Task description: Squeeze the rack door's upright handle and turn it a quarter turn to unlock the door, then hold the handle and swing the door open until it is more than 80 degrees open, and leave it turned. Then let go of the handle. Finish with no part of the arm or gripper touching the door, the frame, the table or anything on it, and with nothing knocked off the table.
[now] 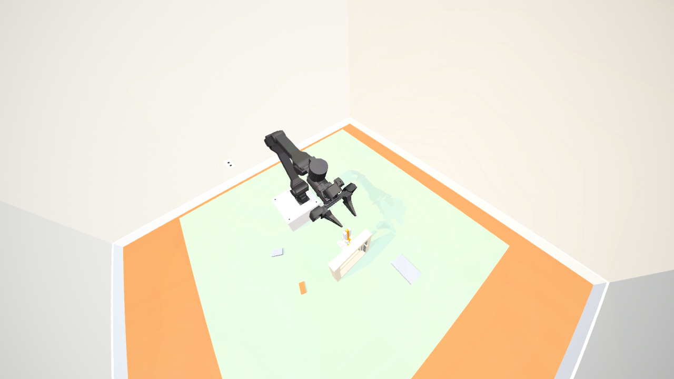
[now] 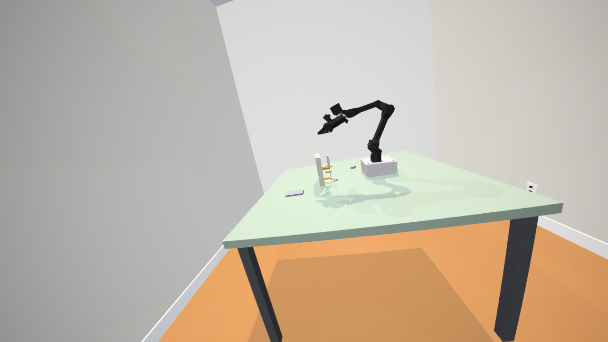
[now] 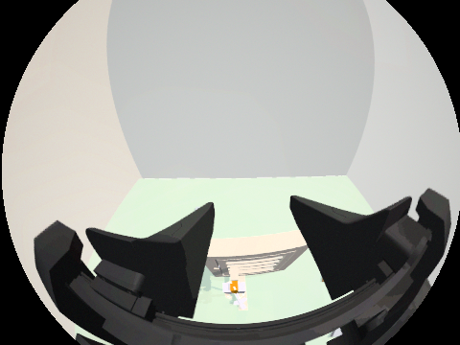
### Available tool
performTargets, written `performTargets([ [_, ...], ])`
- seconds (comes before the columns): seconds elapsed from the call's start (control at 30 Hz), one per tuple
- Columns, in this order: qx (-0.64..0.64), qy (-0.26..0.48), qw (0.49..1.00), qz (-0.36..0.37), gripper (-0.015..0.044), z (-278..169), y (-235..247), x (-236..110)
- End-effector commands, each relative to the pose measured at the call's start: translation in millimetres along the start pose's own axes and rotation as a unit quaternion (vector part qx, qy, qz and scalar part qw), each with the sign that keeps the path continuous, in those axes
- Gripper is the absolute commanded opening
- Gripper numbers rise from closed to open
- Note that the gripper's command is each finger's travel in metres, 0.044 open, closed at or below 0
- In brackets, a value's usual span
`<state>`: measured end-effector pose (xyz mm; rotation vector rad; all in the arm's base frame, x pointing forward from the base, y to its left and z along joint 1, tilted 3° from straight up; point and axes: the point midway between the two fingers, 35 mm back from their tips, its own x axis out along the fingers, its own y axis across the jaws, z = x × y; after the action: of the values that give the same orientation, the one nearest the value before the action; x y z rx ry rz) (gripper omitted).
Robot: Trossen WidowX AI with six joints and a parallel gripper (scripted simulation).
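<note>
The cream rack frame (image 1: pixel 349 248) (image 2: pixel 319 170) (image 3: pixel 256 242) stands upright on the green table (image 1: pixel 291 339) (image 2: pixel 271 216). The upright handle (image 1: pixel 347 234) (image 2: pixel 327 160) (image 3: pixel 234 287), white with orange, stands out on the frame's arm side. The wrist view shows pale slats inside the frame; the door looks about in line with it, but its exact angle is hard to tell. My gripper (image 1: pixel 348 221) (image 2: pixel 318 133) (image 3: pixel 252 205) is open and empty, tilted downward, well above the frame and handle. It touches neither.
A small grey block (image 1: pixel 277 252) (image 2: pixel 352 166) and an orange block (image 1: pixel 302 288) lie on one side of the frame. A flat lilac slab (image 1: pixel 406 269) (image 2: pixel 294 193) lies on the other side. The arm's white base (image 1: pixel 285 206) (image 2: pixel 379 168) stands behind the handle.
</note>
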<state>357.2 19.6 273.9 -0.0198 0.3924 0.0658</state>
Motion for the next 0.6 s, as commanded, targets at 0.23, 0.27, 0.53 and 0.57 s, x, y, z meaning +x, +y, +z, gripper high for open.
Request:
performTargets([
  [0.23,0.004,0.148,0.989,0.011,0.0290,-31.2,6.5,27.7],
  [0.27,0.004,0.161,0.987,0.012,0.0290,-34.0,7.1,29.5],
  [0.53,0.004,0.265,0.964,0.017,0.0290,-56.5,11.6,39.7],
  [0.57,0.004,0.278,0.960,0.018,0.0290,-59.3,12.2,40.6],
])
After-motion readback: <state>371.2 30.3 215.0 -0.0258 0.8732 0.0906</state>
